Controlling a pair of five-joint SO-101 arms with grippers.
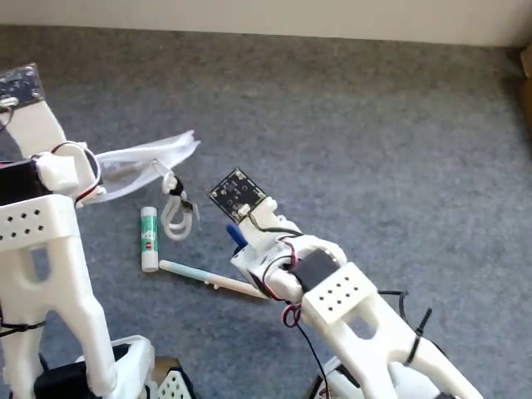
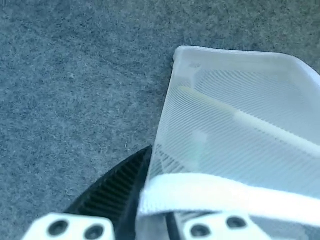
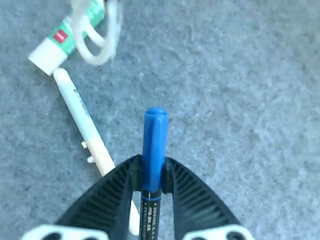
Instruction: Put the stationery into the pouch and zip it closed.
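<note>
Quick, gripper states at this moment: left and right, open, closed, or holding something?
Left gripper: closed, holding the pouch by its edge.
Right gripper: closed, holding the blue pen.

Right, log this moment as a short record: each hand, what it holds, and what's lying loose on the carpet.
left hand: shut on the mesh pouch
right hand: shut on the blue marker, cap end sticking out past the fingertips
loose on carpet: glue stick, white pen
layout: one end of the pen lies by the glue stick's end; a white looped item (cannot tell what it is, or whether it is attached to anything) is near the glue stick
pouch contents: cannot tell
</note>
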